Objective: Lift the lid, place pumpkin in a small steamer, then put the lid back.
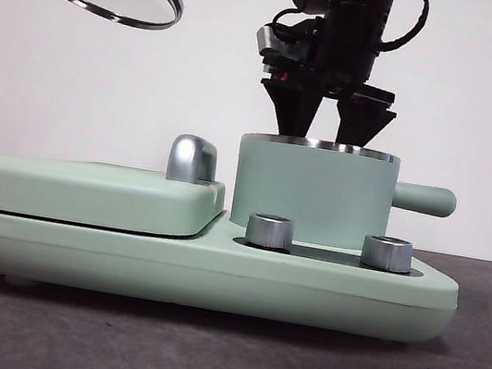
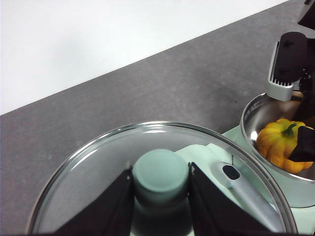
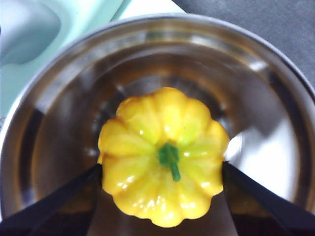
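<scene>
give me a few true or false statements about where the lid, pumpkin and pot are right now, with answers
1. The round clear glass lid with the mint-green knob sits on the pot. False: the left gripper holds it by the knob, up in the air and off to the side.
2. The glossy yellow-orange ribbed pumpkin is inside the mint-green cylindrical steamer pot. True.
3. The right gripper is far from the pot. False: its jaws reach down into the pot on either side of the pumpkin.
4. The pumpkin's green stem points up. True.
5. The pot lies tipped on its side. False: it stands upright on the wide mint-green cooker base.
</scene>
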Available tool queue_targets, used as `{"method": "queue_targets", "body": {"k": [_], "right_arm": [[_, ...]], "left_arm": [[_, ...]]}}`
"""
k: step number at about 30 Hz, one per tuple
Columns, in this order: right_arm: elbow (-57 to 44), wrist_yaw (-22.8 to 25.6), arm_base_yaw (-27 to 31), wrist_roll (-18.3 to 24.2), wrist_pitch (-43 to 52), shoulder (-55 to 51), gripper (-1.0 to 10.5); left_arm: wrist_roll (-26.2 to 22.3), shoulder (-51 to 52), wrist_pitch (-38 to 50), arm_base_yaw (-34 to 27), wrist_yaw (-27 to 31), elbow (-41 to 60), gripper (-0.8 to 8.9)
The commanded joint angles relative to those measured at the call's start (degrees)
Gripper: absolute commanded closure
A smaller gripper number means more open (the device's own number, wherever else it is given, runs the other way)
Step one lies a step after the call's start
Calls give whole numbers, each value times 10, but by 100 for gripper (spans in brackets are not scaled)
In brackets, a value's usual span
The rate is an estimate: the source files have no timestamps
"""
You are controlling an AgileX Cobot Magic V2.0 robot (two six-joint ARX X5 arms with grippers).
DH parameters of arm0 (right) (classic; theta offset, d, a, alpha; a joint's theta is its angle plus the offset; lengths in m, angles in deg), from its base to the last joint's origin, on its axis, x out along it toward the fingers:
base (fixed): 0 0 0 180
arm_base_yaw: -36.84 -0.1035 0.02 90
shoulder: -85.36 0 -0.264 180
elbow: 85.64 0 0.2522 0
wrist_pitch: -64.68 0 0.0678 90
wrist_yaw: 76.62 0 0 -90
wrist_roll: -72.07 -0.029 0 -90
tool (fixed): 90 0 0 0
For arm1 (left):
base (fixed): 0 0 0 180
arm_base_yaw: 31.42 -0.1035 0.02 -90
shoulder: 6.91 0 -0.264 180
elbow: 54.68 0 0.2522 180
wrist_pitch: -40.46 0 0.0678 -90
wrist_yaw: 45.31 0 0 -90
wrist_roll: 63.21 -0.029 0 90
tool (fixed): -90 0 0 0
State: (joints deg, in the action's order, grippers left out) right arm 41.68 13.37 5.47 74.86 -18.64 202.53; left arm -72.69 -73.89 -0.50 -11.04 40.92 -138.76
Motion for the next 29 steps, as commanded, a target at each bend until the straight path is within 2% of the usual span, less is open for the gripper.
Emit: {"method": "queue_targets", "body": {"k": [1, 12, 15, 18, 21, 27, 29], "right_arm": [[17, 1, -3, 5, 5, 24, 622], [17, 0, -2, 7, 10, 31, 621], [17, -4, -3, 7, 8, 31, 564], [17, -6, -3, 7, 7, 31, 556], [17, -6, -3, 7, 7, 30, 463], [17, -6, -3, 6, 6, -6, 460], [17, -6, -3, -7, 14, -37, 460]], "left_arm": [[-4, 4, 21, 2, -1, -11, 803], [-4, 4, 25, 2, -1, -11, 803], [-4, 4, 25, 2, -1, -11, 803], [-4, 4, 25, 2, -1, -11, 803], [-3, 4, 25, 2, -1, -11, 803], [-3, 4, 25, 2, -1, -11, 803], [-3, 4, 25, 2, -1, -11, 803]]}}
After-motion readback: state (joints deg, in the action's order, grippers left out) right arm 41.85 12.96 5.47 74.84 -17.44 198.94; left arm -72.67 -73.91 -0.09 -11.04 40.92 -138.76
